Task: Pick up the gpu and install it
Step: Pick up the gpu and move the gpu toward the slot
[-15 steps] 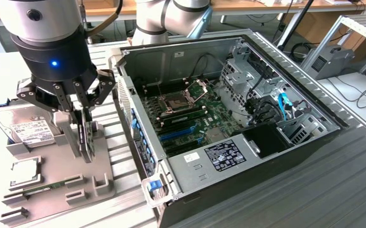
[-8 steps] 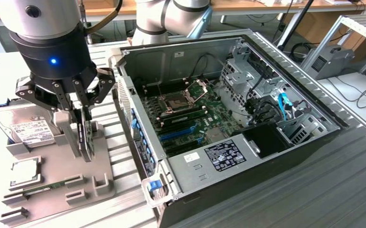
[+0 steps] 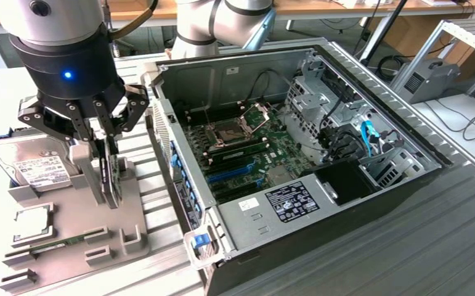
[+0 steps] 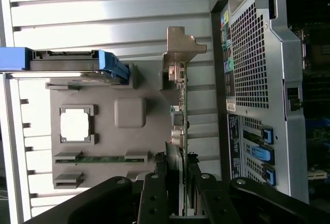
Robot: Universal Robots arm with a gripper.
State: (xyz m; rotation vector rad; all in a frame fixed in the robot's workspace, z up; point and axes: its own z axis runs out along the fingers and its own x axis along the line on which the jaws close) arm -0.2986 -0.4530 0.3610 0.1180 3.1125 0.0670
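The gpu stands on edge in a slot of the grey holder, at the exterior view's left beside the open computer case. In the wrist view I see the gpu edge-on, a thin green board with its silver bracket at the far end. My gripper reaches straight down over it. Its fingers sit on either side of the board's near end and press against it, so my gripper is shut on the card. The card's lower edge still looks level with the holder.
On the same holder lie a hard drive in a blue frame, a square processor and a narrow memory stick. The case lies open, showing the motherboard with blue slots. A second arm's base stands behind.
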